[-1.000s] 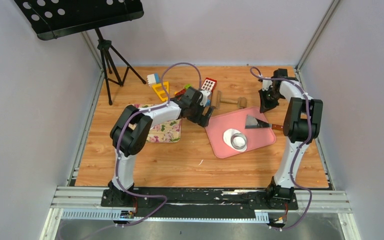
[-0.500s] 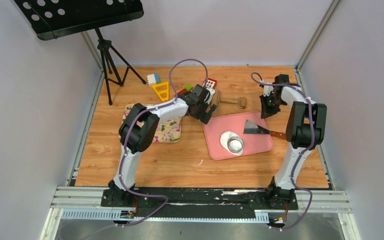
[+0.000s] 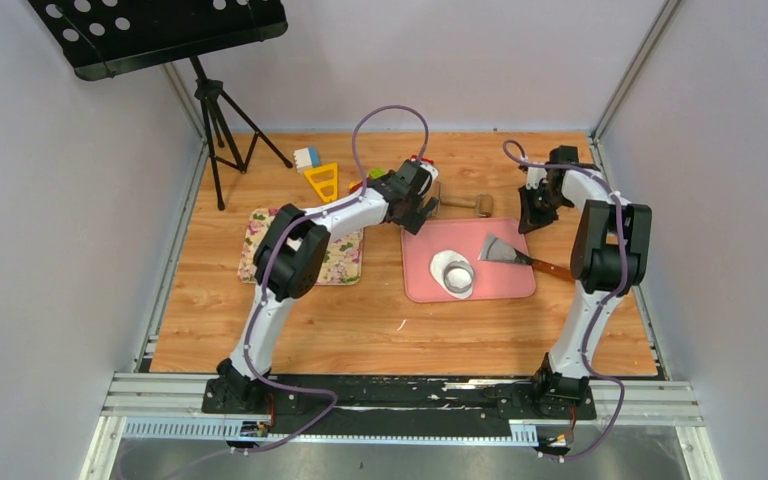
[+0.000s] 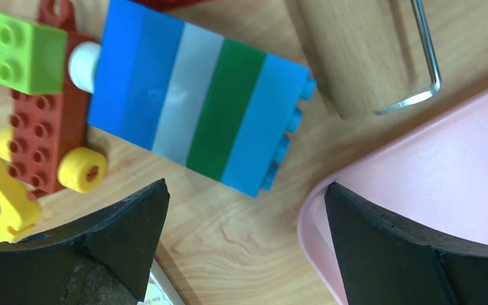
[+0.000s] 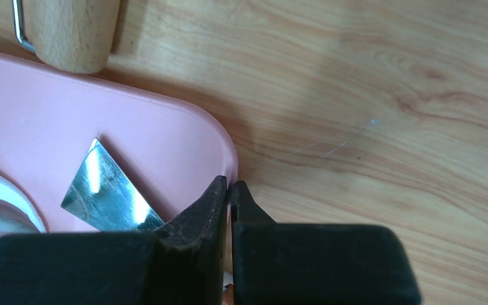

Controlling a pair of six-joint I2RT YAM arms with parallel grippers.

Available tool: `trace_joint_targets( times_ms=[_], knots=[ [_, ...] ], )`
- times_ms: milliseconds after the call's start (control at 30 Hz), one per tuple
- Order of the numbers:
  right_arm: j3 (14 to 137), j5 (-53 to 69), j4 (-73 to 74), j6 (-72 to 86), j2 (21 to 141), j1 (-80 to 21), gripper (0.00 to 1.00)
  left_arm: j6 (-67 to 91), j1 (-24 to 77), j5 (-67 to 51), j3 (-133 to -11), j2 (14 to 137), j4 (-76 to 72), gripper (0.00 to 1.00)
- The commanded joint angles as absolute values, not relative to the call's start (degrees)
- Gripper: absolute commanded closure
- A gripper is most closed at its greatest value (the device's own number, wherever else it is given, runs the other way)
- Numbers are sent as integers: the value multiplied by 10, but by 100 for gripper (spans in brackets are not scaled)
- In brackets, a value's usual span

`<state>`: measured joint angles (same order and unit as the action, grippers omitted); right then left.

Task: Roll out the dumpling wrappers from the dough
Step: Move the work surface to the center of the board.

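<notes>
Now | pink tray (image 3: 505, 282): dough (image 3: 438, 265), metal ring (image 3: 471, 279), scraper (image 3: 503, 250) | left pincer (image 4: 244, 197) apart | right pincer (image 5: 229, 190) together at tray rim

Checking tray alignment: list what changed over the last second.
The pink tray swung square, pivoting at its far right corner where the shut right gripper sits; dough and scraper rode along. The open left gripper reached farther away. Floral mat and rolling pin stayed.

At the frame's bottom the left end effector (image 4: 244, 213) is standing open; a striped block (image 4: 197, 121) is lying above, centre.
</notes>
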<state>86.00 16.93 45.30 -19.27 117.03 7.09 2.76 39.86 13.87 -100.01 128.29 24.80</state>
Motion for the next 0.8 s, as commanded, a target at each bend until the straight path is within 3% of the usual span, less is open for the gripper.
trace_joint_targets(
  times_ms=[0, 500, 700, 767],
  knots=[
    [904, 199, 448, -193, 1197, 66, 100, -10, 395, 221, -1059, 1331, 267, 0],
    [986, 208, 460, -187, 1254, 47, 99, -49, 390, 290, -1216, 1426, 314, 0],
    [974, 223, 506, -235, 1146, 55, 68, -40, 391, 246, -1124, 1325, 258, 0],
    [973, 233, 536, -265, 1105, 62, 62, -37, 391, 229, -1122, 1300, 261, 0]
  ],
)
